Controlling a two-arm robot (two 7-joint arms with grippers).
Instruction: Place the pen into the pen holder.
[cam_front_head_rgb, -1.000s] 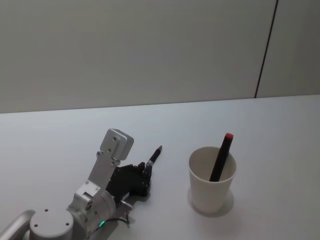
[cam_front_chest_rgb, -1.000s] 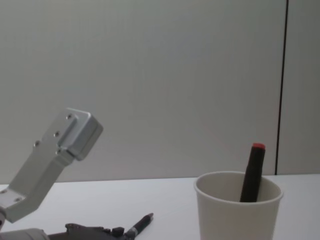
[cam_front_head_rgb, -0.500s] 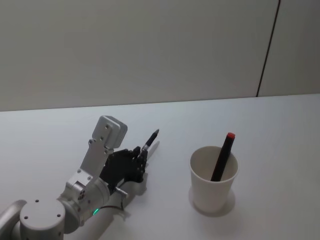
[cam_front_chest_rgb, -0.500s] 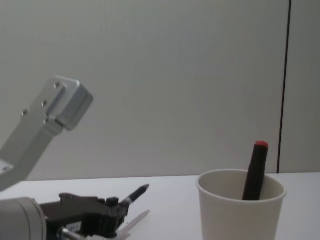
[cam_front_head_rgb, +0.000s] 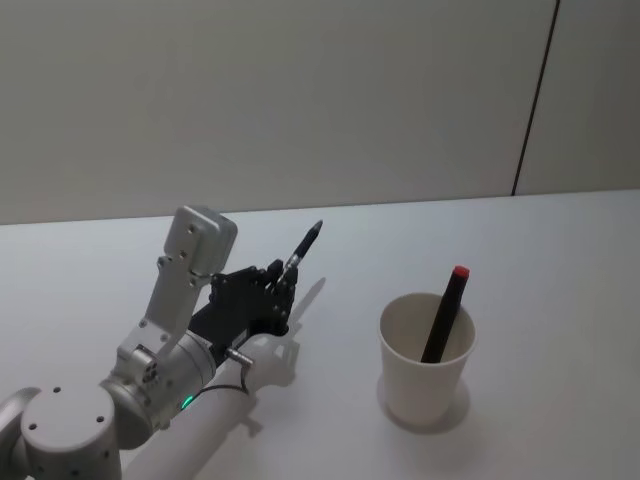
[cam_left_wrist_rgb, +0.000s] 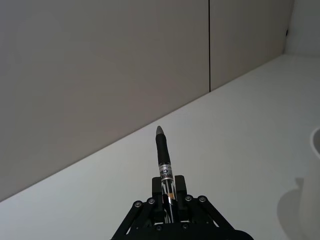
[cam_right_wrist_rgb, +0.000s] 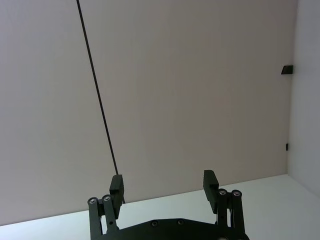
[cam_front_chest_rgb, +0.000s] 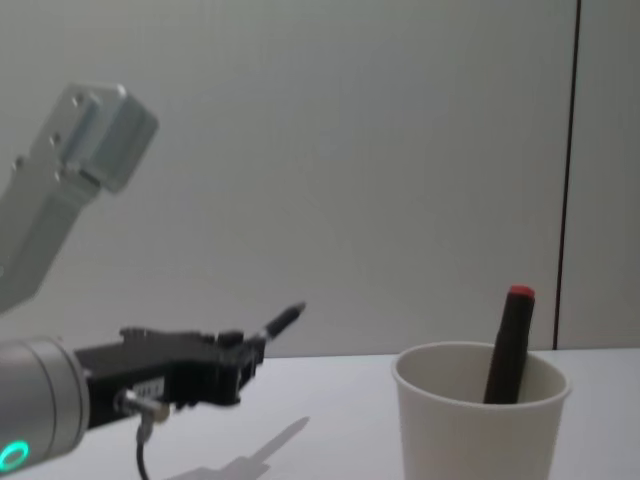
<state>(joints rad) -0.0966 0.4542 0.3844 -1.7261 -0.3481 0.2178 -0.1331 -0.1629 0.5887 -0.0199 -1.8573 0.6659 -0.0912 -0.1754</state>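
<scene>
Lifted clear of the table (cam_front_head_rgb: 560, 260) since a second ago, the left gripper (cam_front_head_rgb: 280, 290) now carries the pen (cam_front_head_rgb: 303, 250) in the air, where before both sat low against the white surface. Its black, jointed fingers are closed tight on the pen's lower barrel, with no gap showing on either side of it. The pen is slim, with a clear section bearing a printed band just above the fingers, a dark matte grip beyond that, and a tapered grey tip. It tilts upward and away from the robot, towards the wall (cam_front_head_rgb: 300, 100). A soft shadow of pen and gripper lies on the table beneath them.

The pen holder (cam_front_head_rgb: 425, 370), a plain white paper cup with a rolled rim and slightly tapered sides, stands on the table to the right of the held pen and well apart from it. It has stayed where it was. A black marker with a red cap (cam_front_head_rgb: 445, 315) leans inside it against the rim, its top rising above the cup's mouth.

The table is smooth, matte and pale; the wall behind is flat grey with one thin dark vertical seam (cam_front_head_rgb: 535, 100).

The right gripper (cam_right_wrist_rgb: 164, 182) faces the wall, its two squared black fingers spread wide with nothing between them.
</scene>
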